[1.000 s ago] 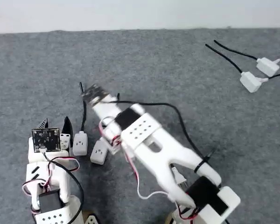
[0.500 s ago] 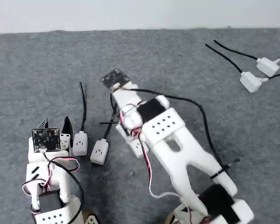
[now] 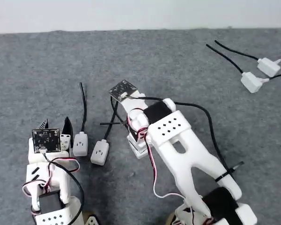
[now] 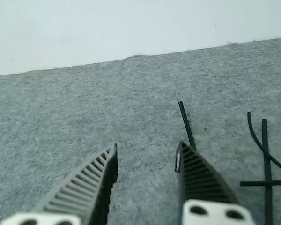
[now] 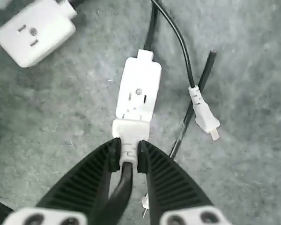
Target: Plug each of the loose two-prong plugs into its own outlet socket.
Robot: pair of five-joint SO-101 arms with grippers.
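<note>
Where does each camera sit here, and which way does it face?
High view: fixed overhead, looking down on the grey mat; left gripper lower left, right arm centre.
Left wrist view: on the left wrist, facing across the mat to a white wall; its open fingers show.
Right wrist view: on the right wrist, looking down; right gripper shut on a plug at an outlet socket.
Shared: high and left wrist views both catch the black cable beside the left gripper.
</note>
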